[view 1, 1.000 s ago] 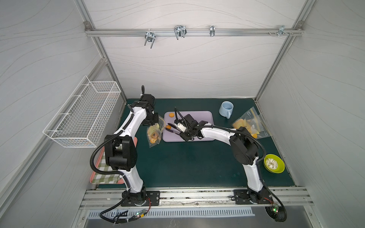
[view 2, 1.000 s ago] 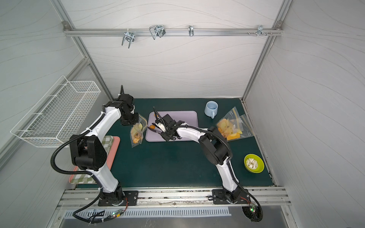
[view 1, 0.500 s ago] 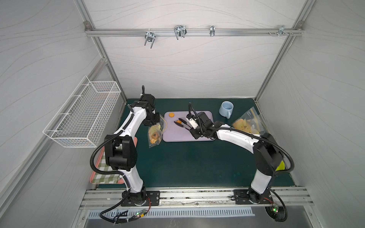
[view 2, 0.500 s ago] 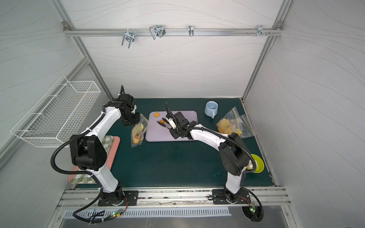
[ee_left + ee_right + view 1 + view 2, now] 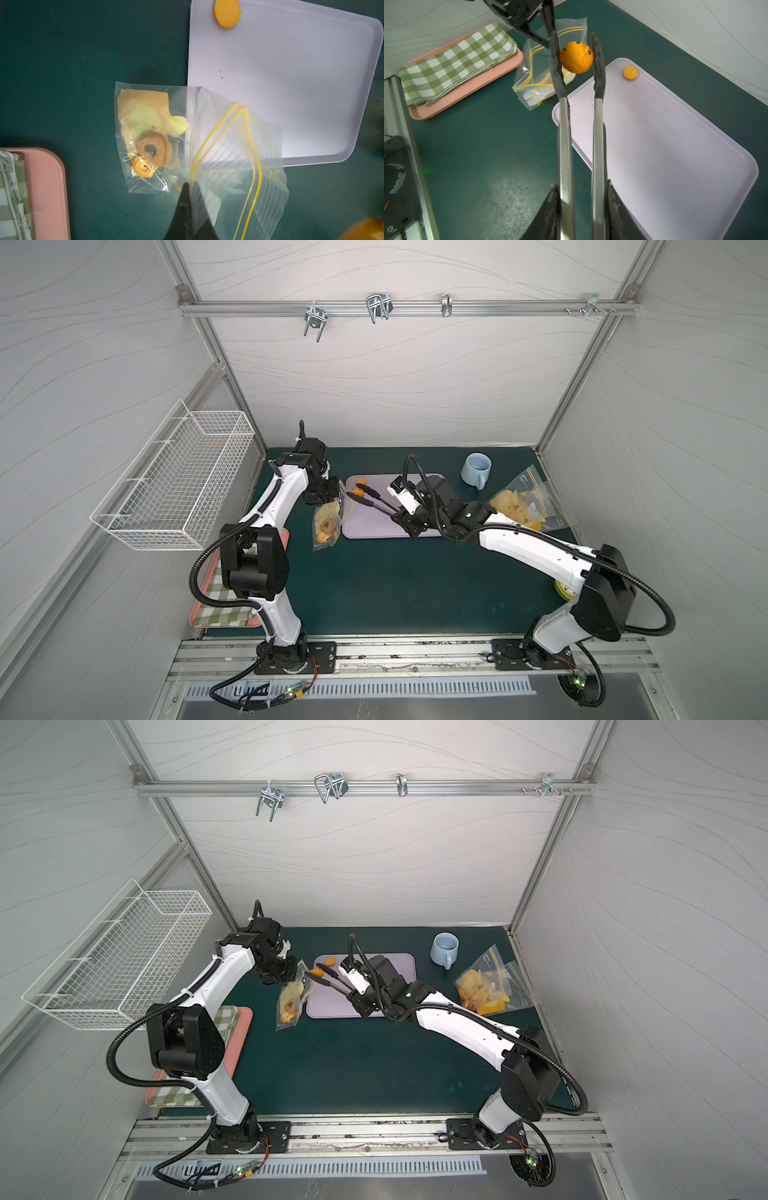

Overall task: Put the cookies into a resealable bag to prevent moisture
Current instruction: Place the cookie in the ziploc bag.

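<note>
While the left end effector [image 5: 190, 209] pinches the bag [image 5: 218, 158] by its lip, the right end effector [image 5: 582, 209], squeezing tongs [image 5: 579, 124] around 1 cookie [image 5: 576, 57], should reach the open mouth before loosening.

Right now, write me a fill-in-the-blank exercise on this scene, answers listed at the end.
The right claw grips metal ____, which pinch a speckled orange cookie.
The left claw pinches the rim of the clear resealable ____.
Exactly ____ plain orange cookie lies on the lavender tray.
Missing words: tongs; bag; one.
</note>
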Robot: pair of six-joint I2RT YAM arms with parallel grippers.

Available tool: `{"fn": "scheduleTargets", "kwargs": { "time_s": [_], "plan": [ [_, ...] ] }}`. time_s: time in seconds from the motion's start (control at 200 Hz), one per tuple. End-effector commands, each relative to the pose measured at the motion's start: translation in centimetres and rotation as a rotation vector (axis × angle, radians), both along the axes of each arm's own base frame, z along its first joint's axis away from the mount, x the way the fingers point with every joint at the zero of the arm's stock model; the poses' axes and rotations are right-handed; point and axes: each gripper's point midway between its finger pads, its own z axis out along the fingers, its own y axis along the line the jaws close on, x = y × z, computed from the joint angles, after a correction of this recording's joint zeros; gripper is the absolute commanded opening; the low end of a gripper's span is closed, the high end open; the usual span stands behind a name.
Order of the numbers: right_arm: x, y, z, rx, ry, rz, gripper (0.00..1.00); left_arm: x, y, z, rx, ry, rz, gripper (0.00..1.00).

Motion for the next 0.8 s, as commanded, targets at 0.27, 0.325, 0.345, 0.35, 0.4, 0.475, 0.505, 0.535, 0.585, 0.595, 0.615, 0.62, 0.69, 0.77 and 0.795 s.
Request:
{"fn": "scheduleTargets", "kwargs": {
  "time_s": [0.27,0.325,0.345,0.35,0.4,0.475,0.505,0.535,0.585,0.595,0.615,0.62,0.69,0.77,0.795],
  "plan": [
    [0.3,3.3,0.1,0.003,-0.007,0.077,0.36,0.4,-0.6,0.7,-0.031,-0.028,-0.03,0.0],
    [0.5,3.4,-0.2,-0.002,-0.005,0.074,0.4,0.4,-0.6,0.7,-0.032,-0.028,-0.03,0.0],
    [0.6,3.5,-0.3,-0.003,-0.005,0.074,0.42,0.4,-0.7,0.7,-0.033,-0.028,-0.031,0.0],
    [0.6,3.5,-0.3,-0.002,-0.006,0.074,0.43,0.4,-0.7,0.6,-0.034,-0.028,-0.031,0.0],
    [0.6,3.6,-0.4,-0.003,-0.002,0.076,0.46,0.4,-0.7,0.7,-0.035,-0.028,-0.032,0.0],
    [0.6,3.7,-0.4,0.001,0.001,0.076,0.48,0.4,-0.6,0.7,-0.031,-0.028,-0.03,0.0],
    [0.5,3.7,-0.3,0.004,0.002,0.078,0.49,0.4,-0.6,0.6,-0.03,-0.028,-0.029,0.0],
    [0.5,3.7,-0.2,0.008,0.0,0.077,0.49,0.4,-0.6,0.7,-0.031,-0.028,-0.03,0.0],
    [0.5,3.6,0.0,0.011,0.0,0.075,0.49,0.4,-0.6,0.7,-0.031,-0.029,-0.03,0.0],
    [0.4,3.6,0.0,0.012,-0.001,0.076,0.49,0.4,-0.6,0.6,-0.031,-0.028,-0.03,0.0],
    [0.4,3.6,0.0,0.014,-0.001,0.076,0.49,0.4,-0.6,0.6,-0.031,-0.027,-0.03,0.0],
    [0.4,3.6,0.1,0.015,-0.002,0.075,0.48,0.4,-0.6,0.6,-0.03,-0.028,-0.03,0.0],
    [0.2,3.3,0.4,0.021,-0.008,0.071,0.48,0.4,-0.6,0.7,-0.027,-0.03,-0.028,0.0],
    [0.4,2.2,1.0,0.024,-0.03,0.026,0.46,0.4,-0.2,0.6,-0.007,-0.028,-0.022,0.0],
    [0.5,1.7,1.1,0.029,-0.042,0.007,0.46,0.4,0.0,0.7,0.004,-0.028,-0.015,0.0]
  ]
}}
